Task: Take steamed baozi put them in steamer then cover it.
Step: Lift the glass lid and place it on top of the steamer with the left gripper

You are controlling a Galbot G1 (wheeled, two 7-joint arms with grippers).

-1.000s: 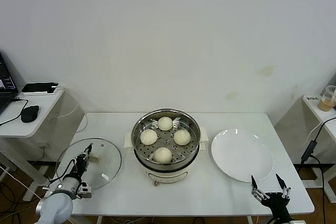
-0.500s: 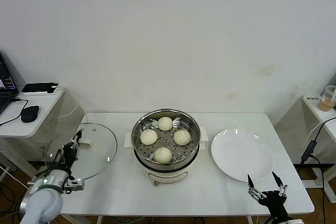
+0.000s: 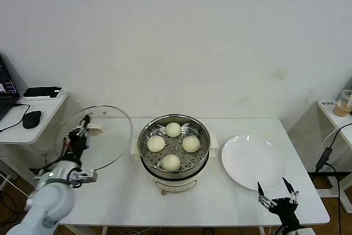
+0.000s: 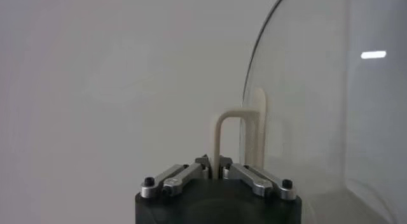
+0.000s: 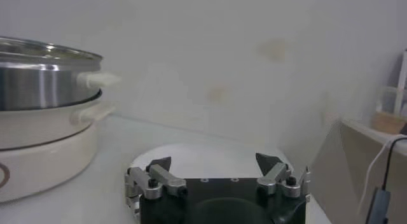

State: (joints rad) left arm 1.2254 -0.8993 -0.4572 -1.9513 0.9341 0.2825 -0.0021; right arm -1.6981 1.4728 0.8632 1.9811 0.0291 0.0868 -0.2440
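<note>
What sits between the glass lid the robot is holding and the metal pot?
Only bare table separates the cover, held by the left gripper, from the steamer, per the head view.

In the left wrist view the cover (image 4: 305, 104) runs off the picture's edge, and the left tool (image 4: 217, 172) hides the foot of its handle. The right tool's (image 5: 216, 168) body hides the near part of the plate (image 5: 210, 156). The steamer (image 5: 44, 111) is cut by the picture's edge there.
</note>
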